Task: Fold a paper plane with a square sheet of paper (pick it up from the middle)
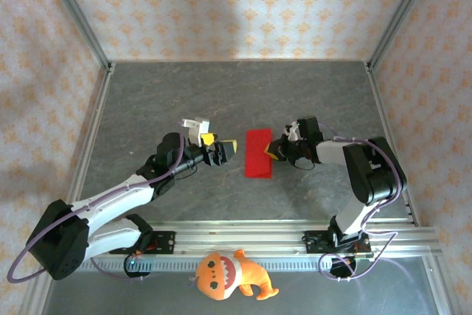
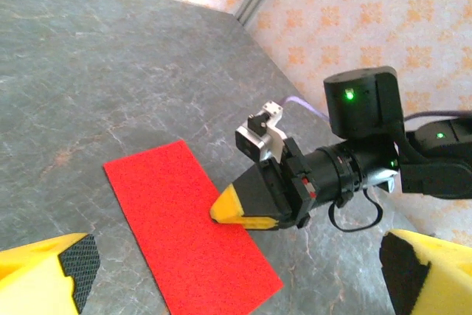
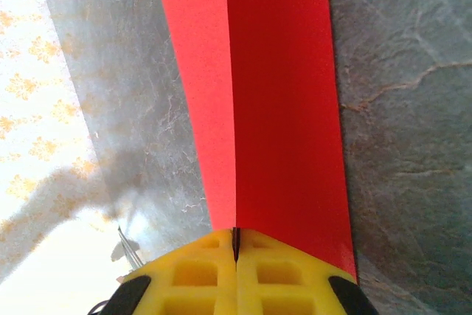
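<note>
Your grey stone-patterned table (image 1: 147, 101) carries the whole job, and there's a long way to go on it. The orange plush toy with white teeth (image 1: 225, 274) sits down on the near rail, well apart from the work, so ignore it.

Mid-table lies the thin bright red sheet of paper (image 1: 258, 154). It reads as a narrow rectangle, not a square. One straight crease runs its length in the right wrist view, so I judge the first half-fold is made. No pointed nose, no wings, no centre ridge yet; all of that is left.

Now the grippers. Your right gripper (image 1: 271, 153) is clenched, yellow tips together and resting on the sheet's right edge. Whether they pinch any paper, I can't tell. Your left gripper (image 1: 221, 147) is released, fingers spread wide, just beside the sheet's left edge and touching nothing.
</note>
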`<action>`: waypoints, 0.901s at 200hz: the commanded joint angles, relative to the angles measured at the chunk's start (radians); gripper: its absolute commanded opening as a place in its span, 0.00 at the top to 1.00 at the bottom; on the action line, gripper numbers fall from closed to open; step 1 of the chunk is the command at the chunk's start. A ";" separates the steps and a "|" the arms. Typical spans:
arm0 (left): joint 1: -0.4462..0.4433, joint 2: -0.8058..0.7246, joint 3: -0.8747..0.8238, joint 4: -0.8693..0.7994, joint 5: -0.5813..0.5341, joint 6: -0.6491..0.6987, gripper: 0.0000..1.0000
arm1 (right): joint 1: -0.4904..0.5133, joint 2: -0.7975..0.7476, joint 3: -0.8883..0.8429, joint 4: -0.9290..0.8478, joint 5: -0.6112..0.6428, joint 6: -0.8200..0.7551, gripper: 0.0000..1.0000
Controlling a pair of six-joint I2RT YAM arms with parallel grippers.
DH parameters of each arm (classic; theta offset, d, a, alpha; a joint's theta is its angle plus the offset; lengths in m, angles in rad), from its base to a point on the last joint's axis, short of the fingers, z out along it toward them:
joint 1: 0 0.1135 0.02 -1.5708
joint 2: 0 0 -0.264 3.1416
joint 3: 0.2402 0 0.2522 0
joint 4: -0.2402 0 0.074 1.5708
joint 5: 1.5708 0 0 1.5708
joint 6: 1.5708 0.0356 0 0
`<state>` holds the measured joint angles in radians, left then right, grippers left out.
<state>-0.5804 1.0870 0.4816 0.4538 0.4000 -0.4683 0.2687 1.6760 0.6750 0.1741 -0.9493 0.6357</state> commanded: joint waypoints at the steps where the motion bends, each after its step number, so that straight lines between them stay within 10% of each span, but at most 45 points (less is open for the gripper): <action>1: 0.009 -0.049 -0.031 -0.004 -0.097 -0.055 0.01 | 0.007 0.005 0.006 0.019 0.016 0.004 0.99; 70: -0.030 0.057 0.010 -0.028 0.017 0.022 0.16 | 0.007 0.003 0.012 0.007 0.021 -0.004 0.96; 180: -0.437 0.374 0.275 -0.309 -0.402 0.370 0.20 | 0.005 -0.005 0.022 -0.014 0.021 -0.013 0.91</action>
<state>-0.9588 1.4178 0.7067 0.2199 0.1307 -0.2020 0.2687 1.6764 0.6762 0.1726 -0.9424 0.6315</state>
